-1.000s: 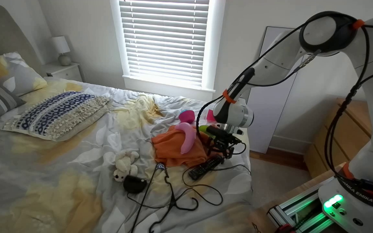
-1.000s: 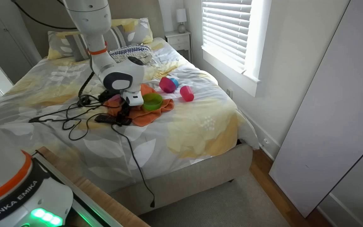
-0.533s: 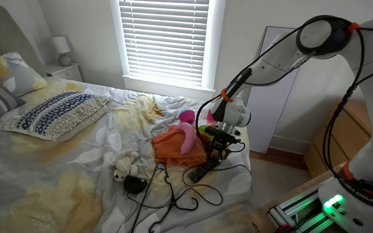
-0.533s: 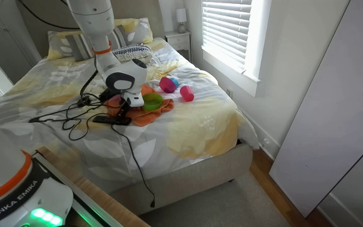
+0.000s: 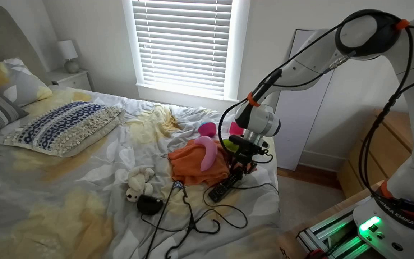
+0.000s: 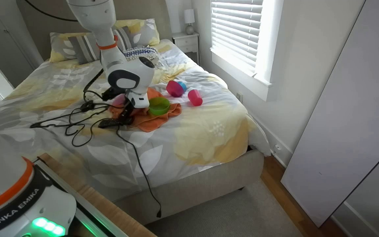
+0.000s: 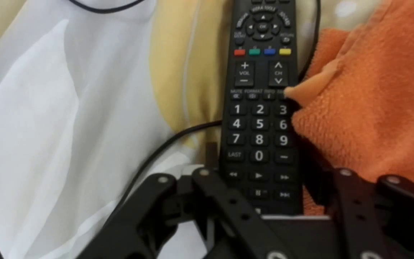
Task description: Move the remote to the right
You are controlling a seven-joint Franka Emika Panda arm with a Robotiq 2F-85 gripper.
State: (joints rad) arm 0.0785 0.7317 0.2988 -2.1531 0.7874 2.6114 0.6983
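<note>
The remote (image 7: 259, 108), slim and black with rows of buttons, runs up the wrist view, its near end between the two fingers of my gripper (image 7: 260, 162). One finger stands along each long side, and the gripper is shut on it. In an exterior view the remote (image 5: 221, 190) slants down from the gripper (image 5: 237, 173) beside the orange cloth. The gripper (image 6: 125, 119) hides part of the remote (image 6: 109, 123) in an exterior view. Whether its far end still touches the bed I cannot tell.
The orange cloth (image 7: 379, 108) lies against the remote. A black cable (image 7: 164, 144) passes under it, near a hanger (image 5: 191, 223). Around the cloth are a pink banana-shaped toy (image 5: 208, 153), a green bowl (image 6: 159, 106), a pink cup (image 6: 195, 97) and a teddy bear (image 5: 139, 183).
The jaws have closed around the remote over the last second. Since half a second ago the gripper has risen slightly, and the remote's gripped end has come up with it.
</note>
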